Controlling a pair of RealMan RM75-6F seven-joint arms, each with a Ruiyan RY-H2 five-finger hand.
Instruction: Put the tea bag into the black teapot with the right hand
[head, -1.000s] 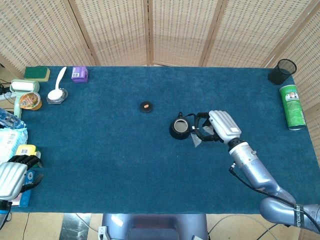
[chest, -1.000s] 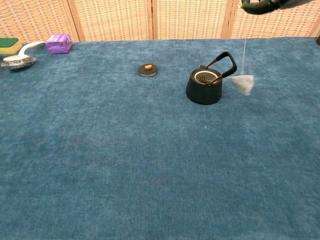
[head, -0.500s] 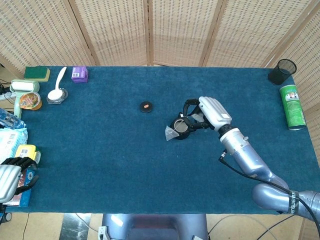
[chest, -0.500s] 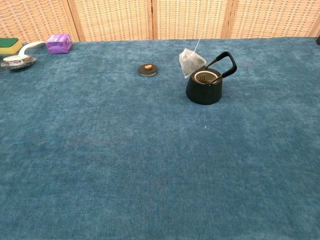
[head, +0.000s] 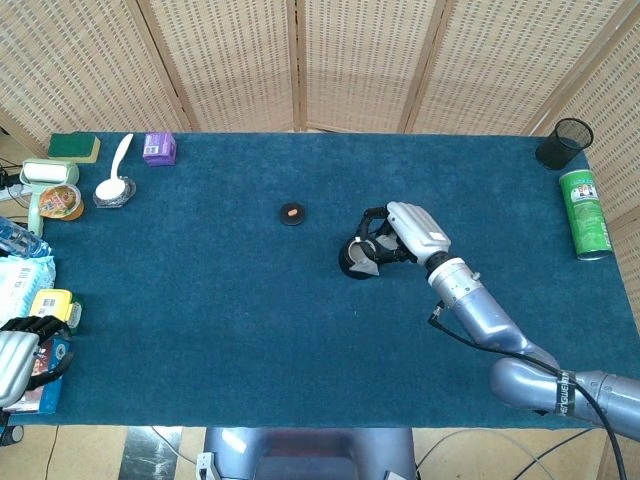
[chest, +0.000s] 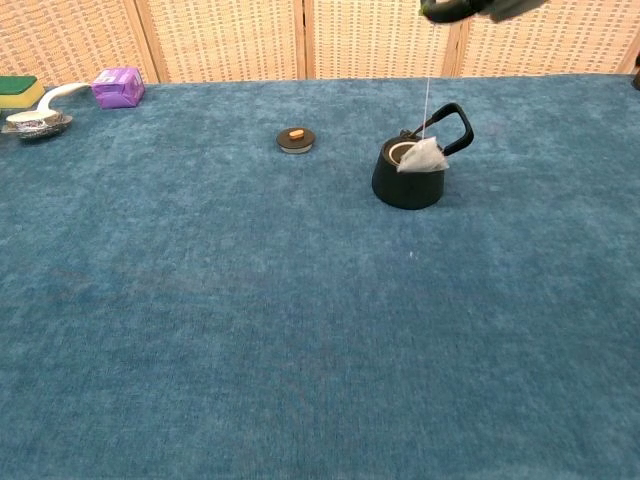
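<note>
The black teapot (chest: 408, 180) stands lidless on the blue cloth, right of centre, also in the head view (head: 356, 259). A pale tea bag (chest: 424, 157) hangs on its string just over the pot's rim; in the head view the tea bag (head: 369, 256) lies over the pot. My right hand (head: 402, 231) hovers above the pot and pinches the string; only its fingertips (chest: 455, 9) show at the top of the chest view. My left hand (head: 20, 352) rests off the table's left front corner, fingers curled, holding nothing I can see.
The pot's lid (head: 291, 213) lies left of the teapot. A purple box (head: 159, 148), spoon on a dish (head: 113, 187) and sponge (head: 74, 146) sit far left. A green can (head: 585, 213) and black mesh cup (head: 565, 142) stand far right.
The tea bag swung from the pot's right side to its left, then back over the opening. My right hand moved left, above the pot.
</note>
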